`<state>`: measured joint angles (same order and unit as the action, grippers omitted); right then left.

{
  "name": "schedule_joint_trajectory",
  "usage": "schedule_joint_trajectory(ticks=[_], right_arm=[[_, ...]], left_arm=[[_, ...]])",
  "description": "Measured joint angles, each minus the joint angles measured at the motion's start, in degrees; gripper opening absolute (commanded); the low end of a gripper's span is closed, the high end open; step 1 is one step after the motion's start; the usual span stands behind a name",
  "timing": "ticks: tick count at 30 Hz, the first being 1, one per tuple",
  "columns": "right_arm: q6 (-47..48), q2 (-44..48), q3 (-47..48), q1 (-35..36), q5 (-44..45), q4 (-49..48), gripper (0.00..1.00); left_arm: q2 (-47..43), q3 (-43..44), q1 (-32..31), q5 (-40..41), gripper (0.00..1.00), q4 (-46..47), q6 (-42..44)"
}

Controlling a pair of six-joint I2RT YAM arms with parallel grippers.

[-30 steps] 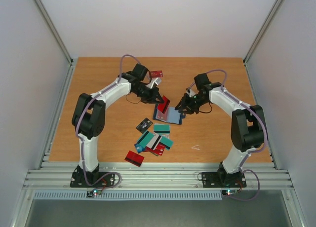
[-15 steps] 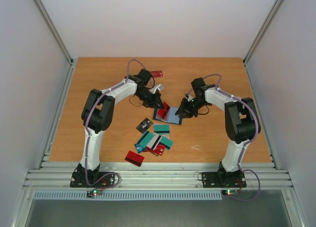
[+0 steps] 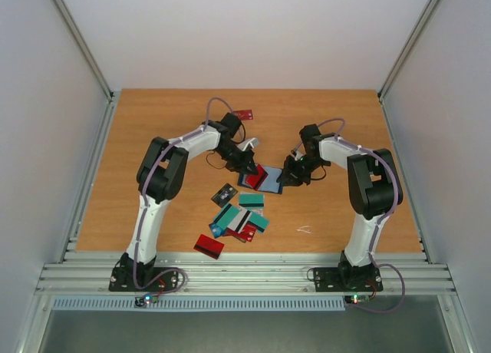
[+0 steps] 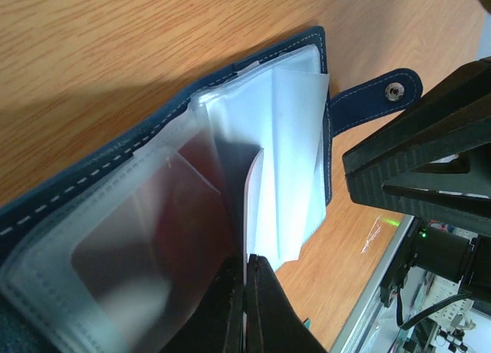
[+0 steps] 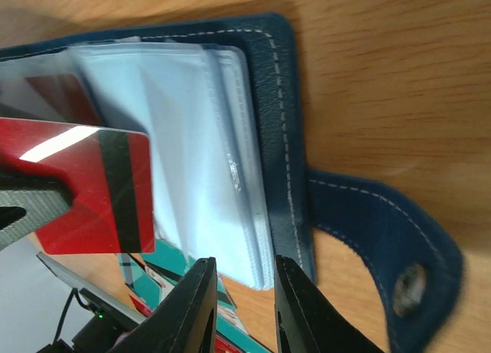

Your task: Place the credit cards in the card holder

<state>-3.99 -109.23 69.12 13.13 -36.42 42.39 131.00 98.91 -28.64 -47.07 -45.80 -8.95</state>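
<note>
Since a second ago both arms have folded in toward the middle of the desk. The left end effector has come nearer and lower, and it is clenched on a red card with a black stripe, which now stands over the clear sleeves of the open card holder. The holder itself has not moved: it lies flat at the centre, between the two arms. The right end effector has drawn closer to the holder's right edge. Its jaws stand a little apart around the edge of the sleeves, but I cannot tell if they pinch it. The loose cards in front of the holder lie as before, and one more red card is at the far side.

The desk is orange-brown wood. White walls close it on three sides, and metal rails run along the near edge.
</note>
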Motion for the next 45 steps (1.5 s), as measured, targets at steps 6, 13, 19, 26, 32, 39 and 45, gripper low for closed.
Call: schedule_joint_trajectory(ticks=[6, 13, 19, 26, 32, 39, 45], right_arm=[[1.05, -2.80, -0.17, -0.02, -0.46, -0.07, 0.22], [1.77, -3.56, 0.02, -0.42, -2.21, 0.09, 0.22], [2.49, -4.13, 0.17, -0.63, -3.50, 0.04, 0.22], [3.82, -4.20, 0.17, -0.76, -4.37, 0.07, 0.22], [4.09, -4.44, 0.17, -0.98, -4.96, 0.07, 0.21], [4.04, -4.52, 0.17, -1.09, -5.38, 0.00, 0.21], [2.71, -4.66, 0.15, -1.16, -5.86, -0.35, 0.22]], left_arm=[[0.52, 0.48, -0.02, -0.22, 0.00, 0.57, -0.22], [1.70, 2.05, -0.28, -0.22, 0.00, 1.14, -1.20], [2.25, 2.38, -0.74, -0.15, 0.00, 2.49, -2.47], [2.73, 2.54, -0.74, -0.31, 0.00, 4.26, -3.93], [2.80, 1.62, -0.76, -0.94, 0.00, 7.26, -5.77], [2.62, -1.36, -0.74, -2.32, 0.00, 12.22, -9.49], [1.42, -4.26, -0.98, -2.01, 0.00, 15.61, -12.59]])
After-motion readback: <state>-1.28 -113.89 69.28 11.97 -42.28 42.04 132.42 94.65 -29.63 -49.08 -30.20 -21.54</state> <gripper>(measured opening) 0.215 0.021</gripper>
